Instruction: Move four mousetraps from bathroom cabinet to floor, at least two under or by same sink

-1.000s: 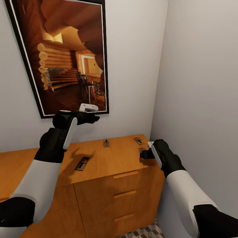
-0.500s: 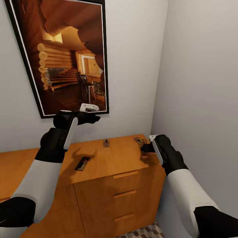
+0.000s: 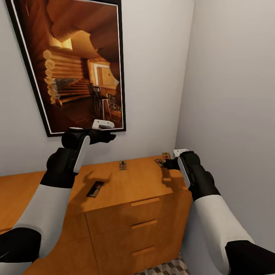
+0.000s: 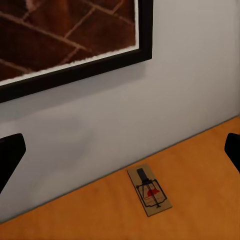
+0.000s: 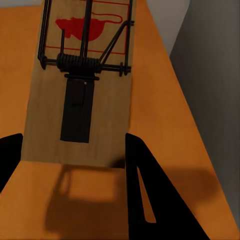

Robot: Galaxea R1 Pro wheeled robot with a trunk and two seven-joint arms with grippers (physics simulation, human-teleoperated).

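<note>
I've got the right gripper (image 3: 167, 163) clamped on one mousetrap (image 5: 82, 82), mid-right of frame. Left gripper (image 3: 108, 134) apart, holding nothing. Other traps on cabinet (image 3: 133, 183); floor (image 3: 164, 267) has none visible.

Wooden cabinet (image 3: 126, 198) with three drawers fills lower centre, framed log-cabin picture (image 3: 76, 65) on wall upper left. Three mousetraps lie on its top: left-centre (image 3: 95, 188), centre-back (image 3: 122, 165), right-back (image 3: 159, 162). Right gripper (image 3: 166, 160) holds a fourth mousetrap (image 3: 166, 156) lifted at right; left gripper (image 3: 109, 136) hovers above the cabinet.
</note>
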